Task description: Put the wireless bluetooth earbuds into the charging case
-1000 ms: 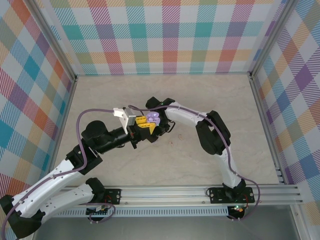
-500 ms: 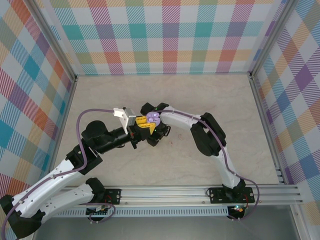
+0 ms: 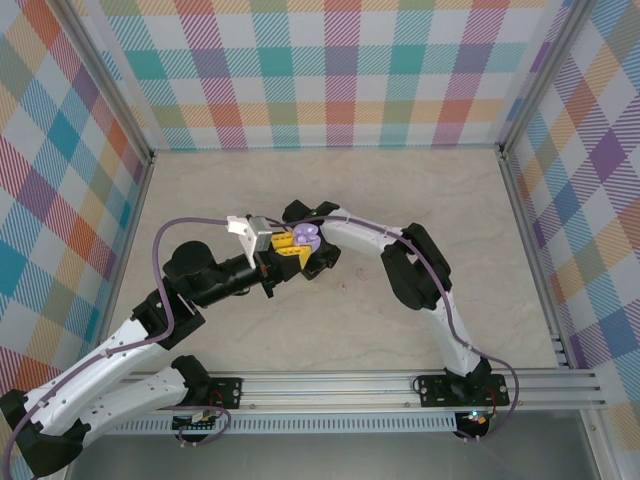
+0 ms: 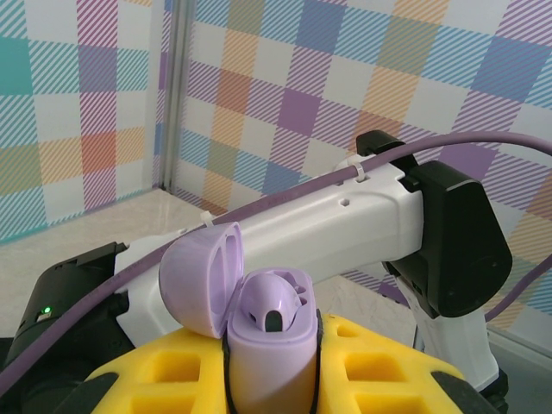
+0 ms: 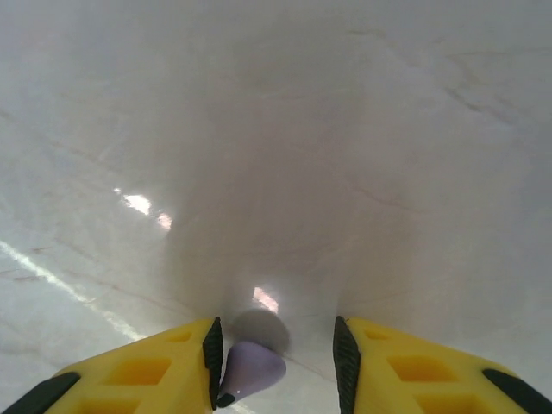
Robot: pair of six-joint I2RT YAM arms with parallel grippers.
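No text, brand, number or sign is legible. The lilac plastic charging case [image 4: 269, 354] and the checked walls [image 3: 340, 70] show no lettering.

Arm shells [image 3: 110, 360]: white, rounded
Joints [image 3: 190, 268]: black housings
Cable [image 4: 431, 147]: purple, zip-tied to the white link
Fingers [image 5: 138, 373]: yellow, square pockets, black inner pads
Light [image 4: 47, 310]: green, on black housing

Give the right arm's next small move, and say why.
Probably close the right end effector on the purple earbud: it lies between the open jaws, against one side, not yet clamped. The left end effector holds the open charging case ready.
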